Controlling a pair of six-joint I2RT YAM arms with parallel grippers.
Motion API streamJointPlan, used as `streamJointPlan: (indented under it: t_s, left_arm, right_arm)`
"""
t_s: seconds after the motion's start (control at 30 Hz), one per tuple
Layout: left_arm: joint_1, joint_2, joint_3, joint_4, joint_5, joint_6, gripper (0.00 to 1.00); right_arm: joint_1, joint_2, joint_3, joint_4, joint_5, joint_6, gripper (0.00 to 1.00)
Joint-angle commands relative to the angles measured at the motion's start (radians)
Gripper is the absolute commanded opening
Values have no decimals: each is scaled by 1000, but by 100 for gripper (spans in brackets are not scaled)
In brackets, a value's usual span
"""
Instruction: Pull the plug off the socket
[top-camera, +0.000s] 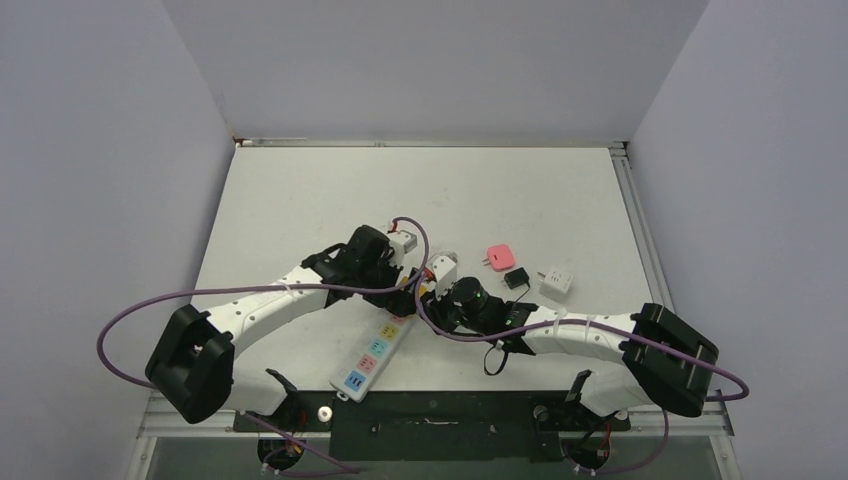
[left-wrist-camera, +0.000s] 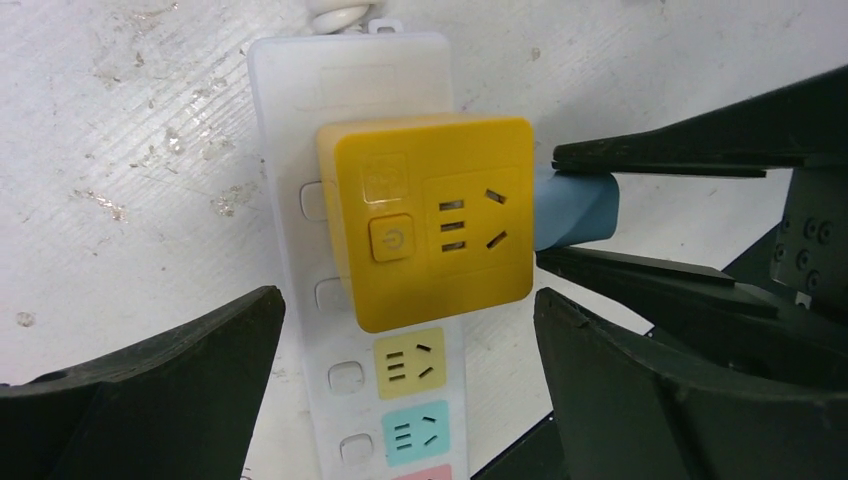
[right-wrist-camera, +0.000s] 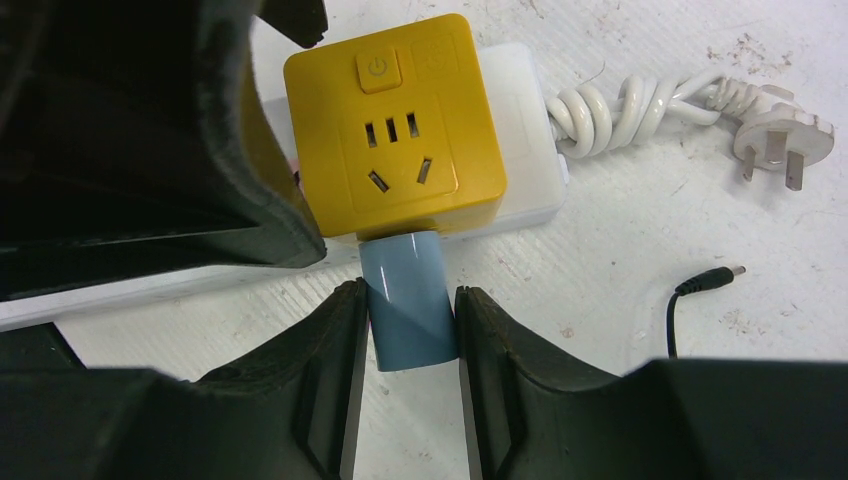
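The socket, a long white power strip (top-camera: 368, 358) with pastel outlet faces, lies on the table between my arms. A yellow cube adapter (left-wrist-camera: 430, 235) sits plugged into its far end and also shows in the right wrist view (right-wrist-camera: 395, 140). A blue plug (right-wrist-camera: 408, 300) sticks out of the cube's side. My right gripper (right-wrist-camera: 408, 320) is shut on this blue plug, one finger on each side. My left gripper (left-wrist-camera: 408, 300) is open, its fingers (left-wrist-camera: 150, 400) standing apart on either side of the strip (left-wrist-camera: 300, 130) at the cube. The blue plug also shows in the left wrist view (left-wrist-camera: 578, 210).
The strip's coiled white cord (right-wrist-camera: 640, 105) and its pronged plug (right-wrist-camera: 780, 145) lie beyond the cube. A black cable tip (right-wrist-camera: 705, 280) lies to the right. A pink adapter (top-camera: 500, 256), a black adapter (top-camera: 517, 277) and a white cube (top-camera: 556, 284) sit right of the grippers.
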Motion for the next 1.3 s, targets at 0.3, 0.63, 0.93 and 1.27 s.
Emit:
streamJointPlan:
  t_s: [0.3,0.63,0.93,1.27]
  left_arm:
    - [-5,26,61,67,8,-2,84]
    - [-5,71,71,73,27,-5,68]
    - [-6,92,82,51,-3,14,47]
    - [-31,115,88,21,-71,28,9]
  right_arm:
    - [24,-13,-2,60,53,13,5]
    - [29,10,6,72,45,14,5]
    - [33,-4,1,74,65,23,5]
    - [-58,-47,-70,171,-73,79,5]
